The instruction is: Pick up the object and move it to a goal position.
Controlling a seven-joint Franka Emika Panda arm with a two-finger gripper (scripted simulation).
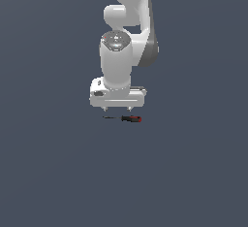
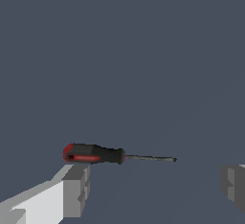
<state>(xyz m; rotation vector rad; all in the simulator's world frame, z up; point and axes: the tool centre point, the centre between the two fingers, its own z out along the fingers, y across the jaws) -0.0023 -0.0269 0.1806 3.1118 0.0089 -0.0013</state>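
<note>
Screwdriver lying flat just under the spread gripper.

The screwdriver (image 1: 123, 118) rests on the dark grey floor (image 1: 48, 172), red-ended handle toward the exterior view's right, thin shaft toward its left. The gripper (image 1: 117, 109) hangs directly above it, fingers wide apart and apparently not touching it. In the wrist view one fingertip (image 2: 76, 189) sits near the handle; the other is cut off at the frame edge.

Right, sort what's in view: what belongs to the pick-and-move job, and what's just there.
Job:
- screwdriver, lying flat on the surface
- gripper, open, just above it

Just there:
- plain grey surface; nothing else lying about
</note>
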